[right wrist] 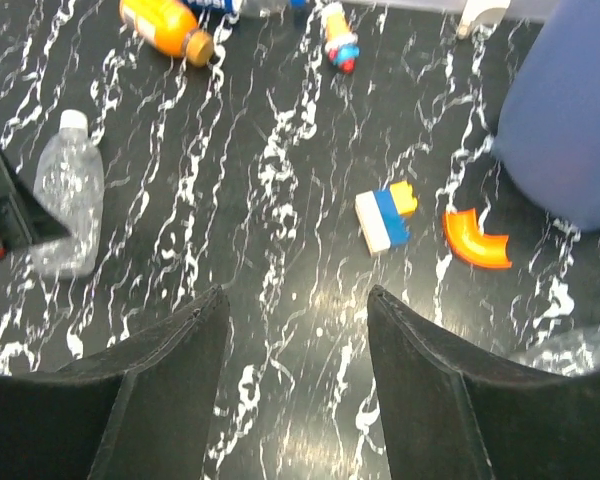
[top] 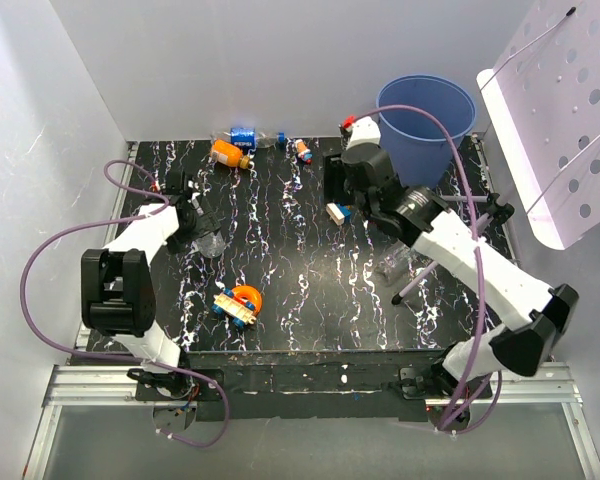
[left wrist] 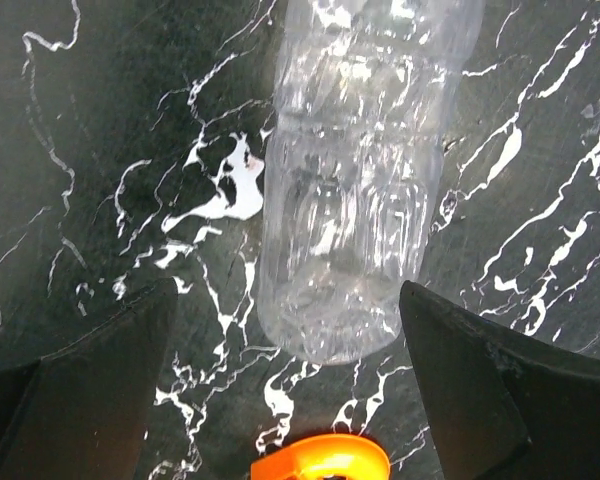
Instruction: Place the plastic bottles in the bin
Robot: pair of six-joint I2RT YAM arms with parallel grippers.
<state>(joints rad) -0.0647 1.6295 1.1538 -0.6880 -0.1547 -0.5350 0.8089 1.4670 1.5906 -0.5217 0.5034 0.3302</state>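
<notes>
- Black white-veined counter (top: 300, 300): carries everything.
- Tall round blue plastic bin (top: 430, 150): upright, far-right corner.
- Left hand (left wrist: 288, 300): open, fingers either side of plain clear plastic bottle (left wrist: 355, 180) lying flat.
- Right hand (right wrist: 297, 300): open, empty.
- Orange plastic bottle (top: 226, 152): far edge, well apart from bin.

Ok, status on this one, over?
Left gripper open, fingers either side of clear bottle. Right gripper open, empty, above block. Bin far right. Nothing blocking the grasp.

Clear bottle (left wrist: 355, 180) lying left; orange bottle (top: 225, 152), blue-label bottle (top: 245, 137) at far edge; bin (top: 405, 148) upright, far right.
</notes>
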